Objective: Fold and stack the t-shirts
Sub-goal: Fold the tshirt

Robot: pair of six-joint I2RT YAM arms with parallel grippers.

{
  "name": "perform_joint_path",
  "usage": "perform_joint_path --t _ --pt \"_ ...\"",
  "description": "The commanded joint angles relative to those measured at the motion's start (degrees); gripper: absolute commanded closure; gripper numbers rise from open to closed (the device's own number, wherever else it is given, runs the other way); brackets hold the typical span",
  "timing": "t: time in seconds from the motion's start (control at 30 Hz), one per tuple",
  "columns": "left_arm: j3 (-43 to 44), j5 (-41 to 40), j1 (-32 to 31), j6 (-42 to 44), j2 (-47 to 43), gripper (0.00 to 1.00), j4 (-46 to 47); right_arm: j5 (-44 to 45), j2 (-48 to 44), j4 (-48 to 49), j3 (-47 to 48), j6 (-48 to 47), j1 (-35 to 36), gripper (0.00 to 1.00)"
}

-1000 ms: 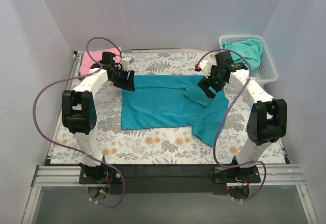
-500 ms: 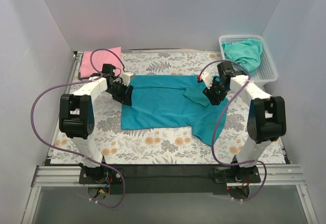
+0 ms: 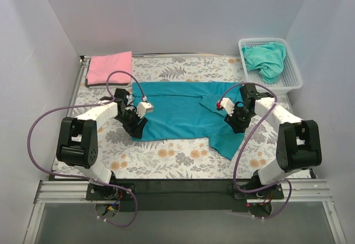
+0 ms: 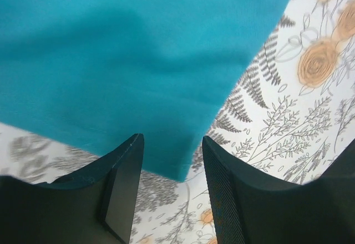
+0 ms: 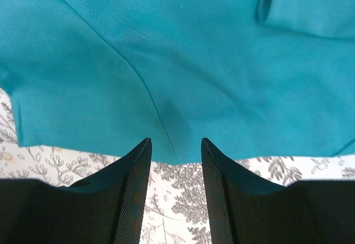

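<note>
The floral surface (image 3: 183, 163) carries everything; the teal-blue t-shirt (image 3: 175, 113) lies spread flat across its middle, with one sleeve trailing toward the near right; the white mesh basket (image 3: 295, 79) stands at the far right corner, on the floral print; the pink t-shirt (image 3: 109, 68) sits folded at the far left corner, well apart from the teal one; the aqua-green t-shirt (image 3: 267, 57) lies crumpled inside the basket; the left pincer (image 3: 134, 127) is low at the teal shirt's near left corner, its fingers (image 4: 125, 183) spread with that corner of cloth between them; the right pincer (image 3: 236, 123) is low at the shirt's right side, fingers (image 5: 222, 188) likewise spread, straddling a cloth edge where a seam runs; whether either one touches the cloth cannot be told
</note>
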Motion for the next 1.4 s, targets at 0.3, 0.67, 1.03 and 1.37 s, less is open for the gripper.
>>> perform_joint_path --t 0.3,0.67,1.03,1.37 --pt "-14.8 -11.2 -2.3 6.9 -8.9 0.59 2.1 7.3 0.0 3.3 -10.0 -1.4 2.4 0.60" --pt "-9.4 -4.8 -0.1 6.0 -14.3 0.54 -1.7 1.5 -11.2 -2.9 -5.8 -4.8 2.4 0.55" --pt "-11.0 -4.8 -0.1 8.9 -16.3 0.53 -2.4 3.9 -10.7 4.0 -12.6 -7.1 4.2 0.50" --pt "-15.3 -6.4 -0.4 6.3 -14.3 0.52 3.9 6.5 -10.9 9.8 -21.0 -7.0 6.9 0.49"
